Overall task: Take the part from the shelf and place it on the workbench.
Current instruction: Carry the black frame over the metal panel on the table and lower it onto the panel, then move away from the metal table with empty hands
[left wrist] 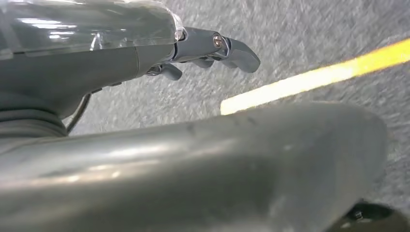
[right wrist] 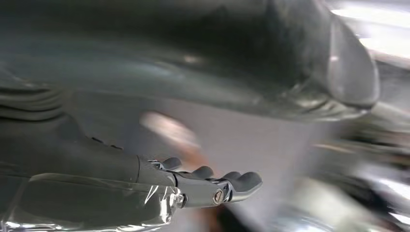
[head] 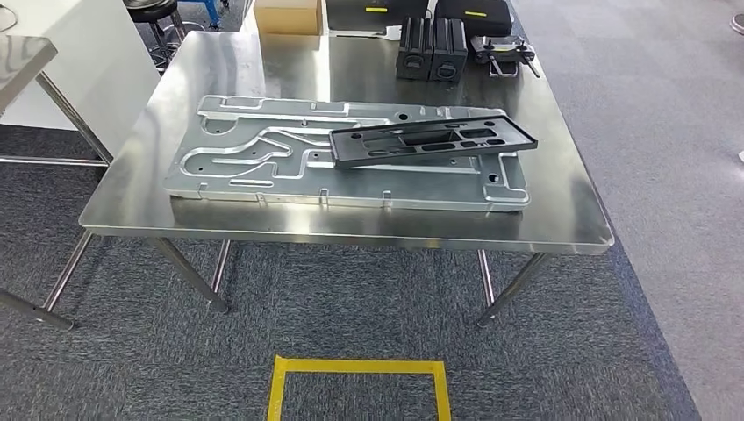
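Left hand (left wrist: 208, 50): grey ribbed cover, dark metal fingers stretched out and apart, nothing in them. It hangs over grey carpet (left wrist: 300, 34) crossed by a yellow tape line (left wrist: 314, 77).

Right hand (right wrist: 203, 186): same build, fingers extended side by side, palm bare, holding nothing. Its surroundings are blurred and cannot be read.

Part (head: 432, 140): flat black rectangular frame, matte, with a raised rim and several oblong cut-outs. It lies on the workbench (head: 561, 224), toward the right edge, resting aslant on the plate (head: 254, 167) with its right end past the plate's right edge. The placing step looks done.

Plate: large pale-grey metal panel, dull finish, with winding grooves, round holes and small tabs on its near edge. It sits at the centre of the workbench.

Workbench: brushed steel top, reflective, rounded corners, on slanted tubular legs.

Far edge: two black blocks (head: 431, 49) standing side by side, a metal clamp (head: 504, 53) to their right, and a cardboard box (head: 288, 16) near the far left corner.

Floor: a yellow taped square (head: 360, 386) on carpet before the near edge.

Risks, as judgement: the part bridges the plate's uneven relief, so a knock to the workbench could slide it toward the right edge. Hard metal faces give little friction.
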`<state>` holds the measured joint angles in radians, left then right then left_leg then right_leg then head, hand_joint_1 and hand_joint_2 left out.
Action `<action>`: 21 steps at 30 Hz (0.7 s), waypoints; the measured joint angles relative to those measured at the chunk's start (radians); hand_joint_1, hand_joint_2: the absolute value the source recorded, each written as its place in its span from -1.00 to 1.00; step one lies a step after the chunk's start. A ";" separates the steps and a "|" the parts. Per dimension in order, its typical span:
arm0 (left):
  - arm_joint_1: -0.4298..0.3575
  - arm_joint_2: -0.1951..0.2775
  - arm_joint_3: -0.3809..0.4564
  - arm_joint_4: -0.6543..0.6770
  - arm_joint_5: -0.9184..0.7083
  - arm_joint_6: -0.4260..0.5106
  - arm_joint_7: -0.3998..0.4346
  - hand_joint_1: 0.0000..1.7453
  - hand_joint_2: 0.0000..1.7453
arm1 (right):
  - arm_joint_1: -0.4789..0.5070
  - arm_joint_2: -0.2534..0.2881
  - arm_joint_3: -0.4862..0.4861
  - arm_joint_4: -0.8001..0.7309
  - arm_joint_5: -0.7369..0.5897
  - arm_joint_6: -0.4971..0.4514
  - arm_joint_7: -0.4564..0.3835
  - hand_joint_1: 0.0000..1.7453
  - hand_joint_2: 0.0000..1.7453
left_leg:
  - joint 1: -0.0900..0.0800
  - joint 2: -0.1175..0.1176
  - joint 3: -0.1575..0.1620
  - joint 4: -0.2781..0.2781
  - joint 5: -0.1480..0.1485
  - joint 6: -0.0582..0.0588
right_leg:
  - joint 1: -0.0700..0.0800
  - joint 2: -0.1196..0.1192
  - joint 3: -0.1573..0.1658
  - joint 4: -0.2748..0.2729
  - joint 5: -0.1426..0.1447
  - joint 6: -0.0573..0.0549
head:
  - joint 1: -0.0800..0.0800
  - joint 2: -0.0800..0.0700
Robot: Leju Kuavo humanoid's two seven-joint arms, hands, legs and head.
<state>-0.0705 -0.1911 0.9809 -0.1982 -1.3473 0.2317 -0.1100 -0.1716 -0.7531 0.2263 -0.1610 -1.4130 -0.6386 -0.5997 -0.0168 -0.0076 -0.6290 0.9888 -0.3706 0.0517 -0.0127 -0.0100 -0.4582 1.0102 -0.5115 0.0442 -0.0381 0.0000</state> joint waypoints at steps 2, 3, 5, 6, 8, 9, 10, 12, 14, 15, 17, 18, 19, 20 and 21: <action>-0.004 -0.005 -0.001 0.001 -0.006 0.001 -0.005 -1.00 -1.00 | 0.020 0.157 0.128 0.002 -0.085 0.110 0.147 -1.00 -1.00 | 0.007 0.009 0.002 -0.004 0.014 -0.017 | 0.017 -0.001 0.043 -0.075 -0.017 -0.017 | 0.000 0.000; -0.005 -0.006 -0.002 0.001 -0.011 0.001 -0.005 -1.00 -1.00 | 0.032 0.238 0.182 0.001 -0.048 0.166 0.221 -1.00 -1.00 | 0.009 0.015 0.002 -0.006 0.020 -0.026 | 0.019 0.001 0.036 -0.077 -0.007 -0.025 | 0.000 0.000; -0.008 -0.007 -0.006 0.002 -0.024 0.000 0.000 -1.00 -1.00 | 0.046 0.383 0.264 -0.001 0.113 0.243 0.320 -1.00 -1.00 | 0.011 0.017 -0.010 0.017 -0.016 -0.042 | 0.016 0.005 0.013 -0.080 0.018 -0.040 | 0.000 0.000; -0.008 -0.007 -0.010 0.002 -0.030 0.000 0.004 -1.00 -1.00 | 0.052 0.445 0.291 -0.001 0.215 0.272 0.344 -1.00 -1.00 | 0.011 0.016 -0.022 0.052 -0.066 -0.049 | 0.012 0.008 -0.002 -0.081 0.033 -0.047 | 0.000 0.000; -0.006 -0.005 -0.016 0.002 -0.039 -0.001 0.010 -1.00 -1.00 | 0.055 0.548 0.332 -0.003 0.368 0.315 0.364 -1.00 -1.00 | 0.013 0.014 -0.046 0.172 -0.186 -0.058 | 0.012 0.015 -0.039 -0.077 0.061 -0.055 | 0.000 0.000; -0.006 -0.003 -0.019 0.002 -0.041 0.000 0.012 -1.00 -1.00 | 0.055 0.588 0.351 -0.004 0.406 0.327 0.366 -1.00 -1.00 | 0.013 0.014 -0.052 0.235 -0.218 -0.061 | 0.012 0.019 -0.060 -0.074 0.075 -0.056 | 0.000 0.000; -0.007 -0.001 -0.021 0.002 -0.043 0.001 0.011 -1.00 -1.00 | 0.054 0.620 0.368 -0.004 0.425 0.334 0.367 -1.00 -1.00 | 0.013 0.014 -0.049 0.281 -0.220 -0.062 | 0.012 0.023 -0.083 -0.069 0.089 -0.056 | 0.000 0.000; -0.008 0.003 -0.025 0.002 -0.045 0.002 0.011 -1.00 -1.00 | 0.047 0.661 0.400 -0.005 0.449 0.337 0.367 -1.00 -1.00 | 0.013 0.012 -0.002 0.284 -0.165 -0.059 | 0.013 0.033 -0.131 -0.054 0.114 -0.054 | 0.000 0.000; -0.012 0.008 -0.030 0.002 -0.048 0.002 0.013 -1.00 -1.00 | 0.033 0.681 0.427 -0.005 0.464 0.335 0.367 -1.00 -1.00 | 0.011 0.003 0.113 0.154 -0.141 -0.051 | 0.015 0.043 -0.171 -0.034 0.134 -0.050 | 0.000 0.000; -0.015 0.010 -0.032 0.001 -0.050 0.002 0.015 -1.00 -1.00 | 0.026 0.686 0.438 -0.005 0.469 0.333 0.368 -1.00 -1.00 | 0.010 -0.002 0.170 0.074 -0.157 -0.044 | 0.016 0.047 -0.184 -0.025 0.144 -0.046 | 0.000 0.000; -0.020 0.012 -0.034 0.001 -0.054 0.002 0.019 -1.00 -1.00 | 0.020 0.690 0.455 -0.006 0.478 0.329 0.370 -1.00 -1.00 | 0.006 -0.006 0.230 -0.024 -0.190 -0.030 | 0.017 0.052 -0.195 -0.018 0.163 -0.036 | 0.000 0.000; -0.021 0.011 -0.035 0.001 -0.055 0.002 0.021 -1.00 -1.00 | 0.020 0.690 0.462 -0.005 0.482 0.329 0.372 -1.00 -1.00 | 0.006 -0.004 0.229 -0.032 -0.188 -0.021 | 0.017 0.053 -0.197 -0.021 0.174 -0.030 | 0.000 0.000; -0.021 0.011 -0.036 0.002 -0.056 0.002 0.022 -1.00 -1.00 | 0.019 0.690 0.468 -0.004 0.484 0.328 0.374 -1.00 -1.00 | 0.007 0.000 0.220 -0.031 -0.177 -0.014 | 0.016 0.052 -0.201 -0.021 0.174 -0.024 | 0.000 0.000; -0.021 0.010 -0.036 0.002 -0.057 0.002 0.024 -1.00 -1.00 | 0.019 0.690 0.474 -0.003 0.486 0.328 0.376 -1.00 -1.00 | 0.008 0.005 0.209 -0.031 -0.165 -0.005 | 0.014 0.046 -0.208 -0.010 0.154 -0.019 | 0.000 0.000; -0.020 0.009 -0.037 0.002 -0.057 0.002 0.025 -1.00 -1.00 | 0.019 0.690 0.480 -0.002 0.489 0.328 0.377 -1.00 -1.00 | 0.010 0.010 0.196 -0.033 -0.151 0.001 | 0.012 0.038 -0.220 0.021 0.112 -0.014 | 0.000 0.000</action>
<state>-0.0909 -0.1817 0.9439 -0.1960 -1.4043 0.2334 -0.0848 -0.1527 -0.0631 0.7059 -0.1633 -0.9244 -0.3109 -0.2224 -0.0068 0.0019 -0.4332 0.9561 -0.5211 0.0531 -0.0007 0.0285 -0.6780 1.0308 -0.3998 0.0301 -0.0383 0.0000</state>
